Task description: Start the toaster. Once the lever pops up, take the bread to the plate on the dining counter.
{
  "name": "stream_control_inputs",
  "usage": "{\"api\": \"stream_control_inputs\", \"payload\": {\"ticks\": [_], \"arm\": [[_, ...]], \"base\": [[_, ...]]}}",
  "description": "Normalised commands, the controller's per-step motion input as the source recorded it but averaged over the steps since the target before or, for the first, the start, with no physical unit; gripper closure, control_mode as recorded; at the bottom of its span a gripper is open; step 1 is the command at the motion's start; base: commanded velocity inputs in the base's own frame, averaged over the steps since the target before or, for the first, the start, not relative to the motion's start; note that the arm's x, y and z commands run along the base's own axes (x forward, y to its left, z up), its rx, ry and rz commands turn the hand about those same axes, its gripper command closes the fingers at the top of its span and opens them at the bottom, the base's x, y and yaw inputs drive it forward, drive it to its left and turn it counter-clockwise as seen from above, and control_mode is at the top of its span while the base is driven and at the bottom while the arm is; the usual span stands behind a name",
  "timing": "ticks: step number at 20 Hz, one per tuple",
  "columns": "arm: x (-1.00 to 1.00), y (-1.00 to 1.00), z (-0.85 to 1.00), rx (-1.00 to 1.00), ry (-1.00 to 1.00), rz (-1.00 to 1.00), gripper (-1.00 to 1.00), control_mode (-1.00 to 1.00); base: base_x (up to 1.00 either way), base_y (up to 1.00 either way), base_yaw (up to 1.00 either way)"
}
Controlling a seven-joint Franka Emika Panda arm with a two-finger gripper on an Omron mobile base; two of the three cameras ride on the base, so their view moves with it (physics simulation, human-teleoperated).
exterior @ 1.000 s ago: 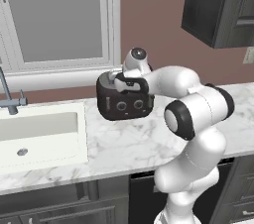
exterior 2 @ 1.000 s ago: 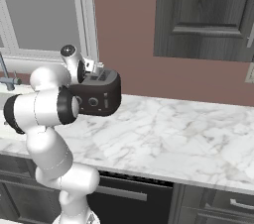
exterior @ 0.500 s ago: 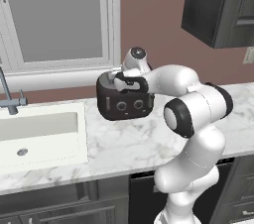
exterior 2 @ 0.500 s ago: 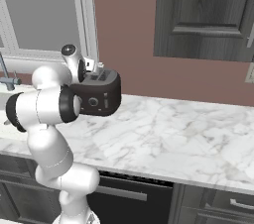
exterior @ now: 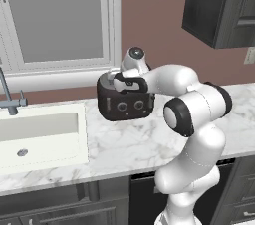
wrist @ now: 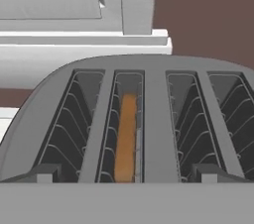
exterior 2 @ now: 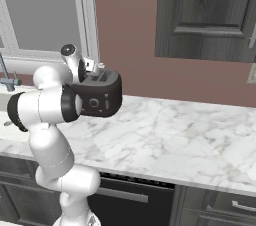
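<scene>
Fingers (wrist: 127,171) spread above toaster (wrist: 149,69) holding bread (wrist: 126,136).

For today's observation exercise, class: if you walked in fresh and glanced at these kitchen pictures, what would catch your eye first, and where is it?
The white robot arm dominates, bending over the marble worktop with its hand above the black toaster by the window. Looking down from the hand, the bread glows orange in the second slot from the left, the other three slots bare. The gripper is open, its fingertips either side of that slot.
</scene>
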Motion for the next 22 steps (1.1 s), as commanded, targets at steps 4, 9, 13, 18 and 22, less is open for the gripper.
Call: {"api": "stream_control_inputs", "payload": {"ticks": [4,9,13,18,22], "arm": [[0.0,0.0,-0.1,0.0,0.0,0.0,-1.0,-1.0],[0.0,0.0,-0.1,0.0,0.0,0.0,-1.0,-1.0],[0.0,0.0,-0.02,0.0,0.0,0.0,-1.0,-1.0],[0.01,0.0,0.0,0.0,0.0,0.0,-1.0,-1.0],[0.03,0.0,0.0,0.0,0.0,-0.01,-1.0,-1.0]], "base": [[0.0,0.0,0.0],[0.0,0.0,0.0],[0.0,0.0,0.0],[0.0,0.0,0.0],[0.0,0.0,0.0]]}}
